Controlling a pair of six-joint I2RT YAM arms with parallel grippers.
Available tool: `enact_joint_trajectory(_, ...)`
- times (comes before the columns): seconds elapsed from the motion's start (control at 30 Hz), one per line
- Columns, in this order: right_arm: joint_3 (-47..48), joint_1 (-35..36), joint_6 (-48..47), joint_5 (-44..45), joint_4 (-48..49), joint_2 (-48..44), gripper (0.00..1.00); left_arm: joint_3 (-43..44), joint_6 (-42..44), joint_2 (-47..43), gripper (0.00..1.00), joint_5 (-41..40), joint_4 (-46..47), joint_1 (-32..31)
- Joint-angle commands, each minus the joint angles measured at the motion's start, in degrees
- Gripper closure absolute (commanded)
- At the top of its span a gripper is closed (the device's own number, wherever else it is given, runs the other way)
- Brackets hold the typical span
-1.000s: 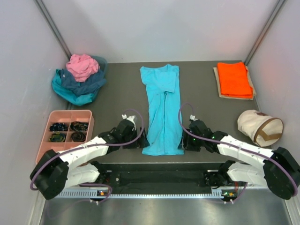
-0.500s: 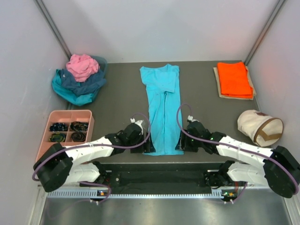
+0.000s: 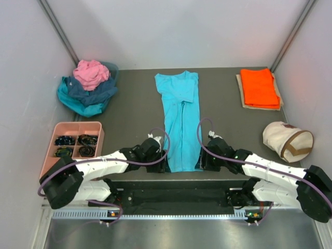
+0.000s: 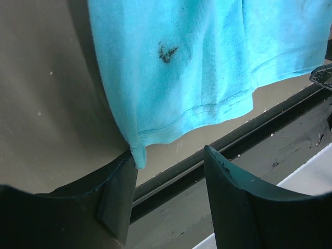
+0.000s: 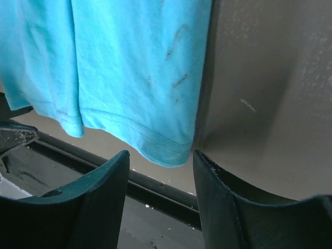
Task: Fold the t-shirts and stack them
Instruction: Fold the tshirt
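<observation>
A bright turquoise t-shirt (image 3: 180, 119) lies folded into a long strip down the middle of the table, collar at the far end. My left gripper (image 3: 162, 165) stands open at its near left hem corner. In the left wrist view that corner (image 4: 137, 154) touches the left finger (image 4: 116, 192) of the gripper (image 4: 169, 158). My right gripper (image 3: 204, 163) is open at the near right hem corner (image 5: 171, 155), which hangs between the tips of the gripper (image 5: 161, 155). A folded orange t-shirt (image 3: 259, 87) rests at the far right. Pink, navy and teal t-shirts (image 3: 88, 85) are heaped at the far left.
A pink tray (image 3: 58, 129) with compartments of dark small items sits at the left. A cream canvas bag (image 3: 287, 141) with a brown strap stands at the right. A black rail (image 4: 249, 132) runs along the table's near edge, just below the shirt's hem.
My left gripper moved right to the shirt's near left corner and its jaws narrowed. The shirt's lower hem became narrower on the left side. The right gripper barely shifted.
</observation>
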Motion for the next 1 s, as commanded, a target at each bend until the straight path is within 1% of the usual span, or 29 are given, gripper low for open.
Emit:
enact_joint_trajectory(0.0, -0.41, 0.90, 0.69, 3.09, -0.92, -1.50, 0.48, 2.00, 1.80, 2.14, 0.41, 0.02, -0.41, -0.35)
enact_joint_trajectory(0.1, -0.24, 0.98, 0.96, 4.76, -0.84, -1.41, 0.47, 2.71, 2.41, 3.37, 0.41, -0.07, -0.49, -0.44)
enact_joint_trajectory(0.27, -0.41, 0.90, 1.75, 4.41, 0.04, -1.41, 0.48, 2.89, 2.86, 4.08, 0.41, -0.77, -0.49, -0.44)
enact_joint_trajectory(0.37, -0.41, 0.98, 1.75, 4.59, 0.22, -1.23, 0.50, 2.80, 3.03, 3.90, 0.42, -1.21, -0.93, -0.35)
enact_joint_trajectory(0.47, -0.41, 0.90, 1.75, 4.50, 0.83, -0.97, 0.64, 2.53, 3.03, 3.46, 0.44, -1.74, -1.02, -0.44)
enact_joint_trajectory(0.5, -0.32, 0.90, 1.57, 4.41, 1.10, -0.53, 0.75, 2.36, 3.03, 3.37, 0.48, -1.91, -0.93, -0.35)
enact_joint_trajectory(0.57, -0.32, 0.90, 1.57, 4.41, 1.54, -0.18, 0.84, 2.27, 3.29, 3.63, 0.59, -2.27, -1.02, -0.35)
enact_joint_trajectory(0.6, -0.41, 0.90, 1.57, 4.41, 1.63, 0.00, 0.90, 2.36, 3.38, 3.81, 0.74, -2.53, -0.93, -0.35)
enact_joint_trajectory(0.67, -0.41, 0.90, 1.48, 4.41, 1.89, 0.17, 0.95, 2.53, 3.91, 4.34, 0.87, -2.71, -0.93, -0.35)
enact_joint_trajectory(0.7, -0.41, 0.90, 1.40, 4.41, 1.89, 0.17, 0.99, 2.79, 4.08, 4.69, 0.96, -3.32, -0.85, -0.44)
enact_joint_trajectory(0.73, -0.41, 0.98, 1.40, 4.50, 1.89, 0.09, 1.00, 2.88, 4.26, 4.95, 1.00, -3.67, -1.02, -0.35)
enact_joint_trajectory(0.9, -0.15, 0.90, 1.22, 4.59, 1.54, -0.18, 1.00, 3.94, 5.84, 5.66, 1.00, -4.11, -1.55, -0.35)
enact_joint_trajectory(0.97, 0.38, 0.98, 0.96, 4.32, 1.02, -0.44, 1.00, 4.81, 6.54, 5.13, 1.00, -2.97, -1.98, -0.35)
